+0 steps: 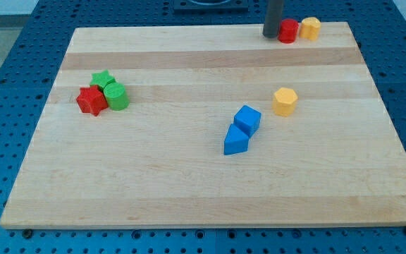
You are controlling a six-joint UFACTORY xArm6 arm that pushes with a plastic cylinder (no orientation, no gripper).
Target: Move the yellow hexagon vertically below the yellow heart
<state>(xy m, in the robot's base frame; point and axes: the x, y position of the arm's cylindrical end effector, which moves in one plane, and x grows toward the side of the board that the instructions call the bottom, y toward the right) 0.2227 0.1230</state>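
Observation:
The yellow hexagon (285, 101) lies on the wooden board (189, 183), right of centre. The yellow heart (309, 28) sits at the board's top edge near the right corner, touching a red cylinder (288, 31) on its left. My tip (271, 35) stands at the top edge, right against the left side of the red cylinder. The tip is well above the yellow hexagon and slightly to its left.
A blue cube (247, 119) and a blue wedge-shaped block (235, 140) lie together just left and below the hexagon. At the view's left, a green star (102, 79), a green cylinder (116, 96) and a red star (91, 101) form a cluster.

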